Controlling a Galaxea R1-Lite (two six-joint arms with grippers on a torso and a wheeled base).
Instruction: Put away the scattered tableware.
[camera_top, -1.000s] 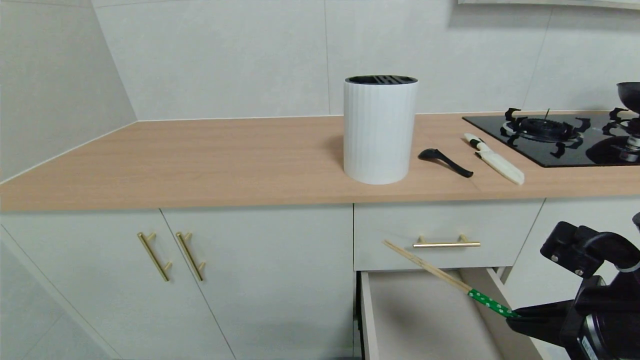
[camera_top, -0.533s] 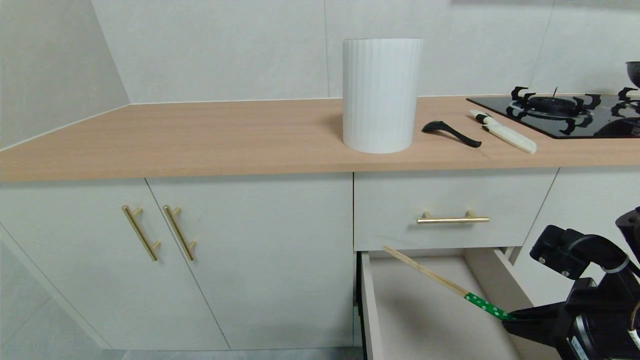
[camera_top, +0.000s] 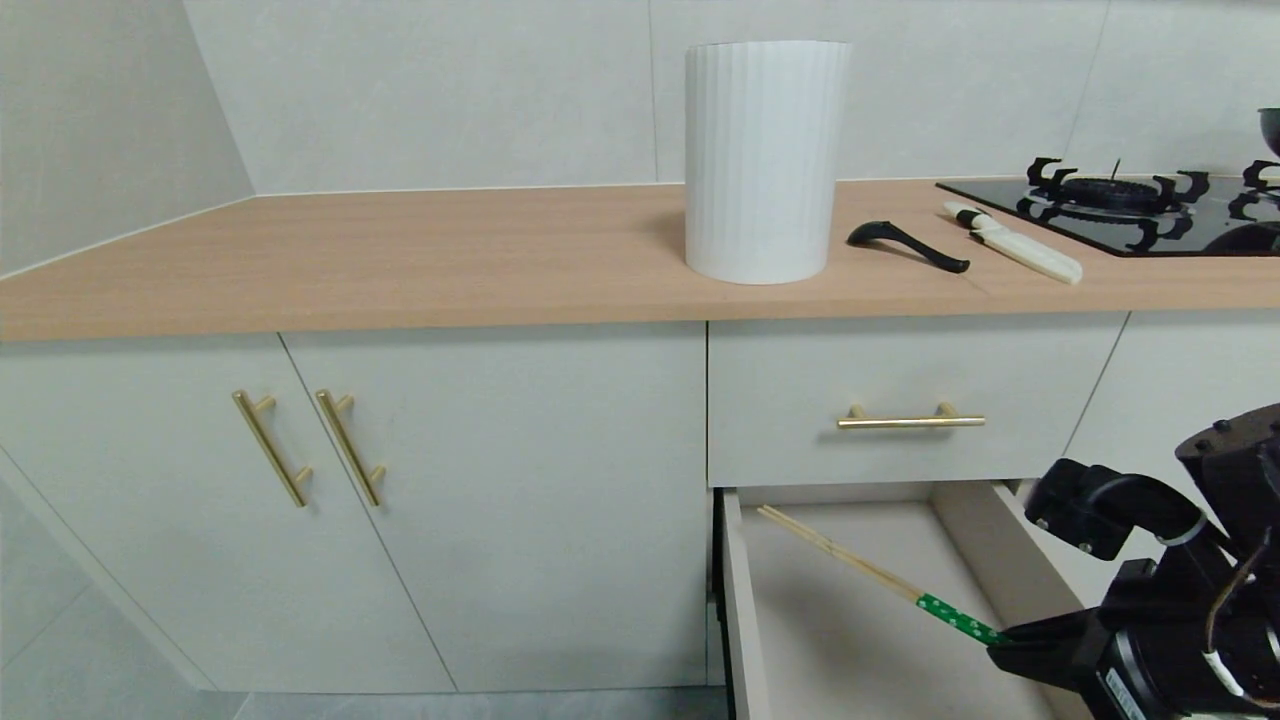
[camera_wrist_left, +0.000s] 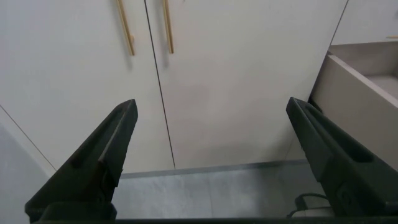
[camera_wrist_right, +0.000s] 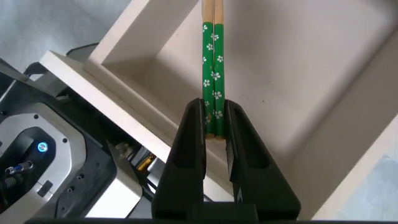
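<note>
Hidden: the butt ends of the chopsticks (camera_wrist_right: 213, 62) were buried between the fingers of the right claw (camera_wrist_right: 214, 106). The near end of the drawer (camera_top: 740, 600) and the far side of the hob (camera_top: 1120, 215) were cut off at the head view's edges. The mouth of the holder (camera_top: 760, 160) could not be seen.
Right claw: narrow, pinching the chopsticks by their green, flower-printed ends.
Chopsticks: a pale wooden pair, slanting over the open drawer's bare, flat floor.
Left claw: (camera_wrist_left: 214, 143) wide, holding nothing, facing the cupboard doors (camera_wrist_left: 205, 93).
Bench: (camera_top: 400, 260) wood-grained. It carried the holder, a white ribbed cylinder.
Spoon: (camera_top: 905, 245) black and curved, lying just beside the holder.
Knife: (camera_top: 1015, 255) cream-coloured, lying between the spoon and the glossy black hob.
</note>
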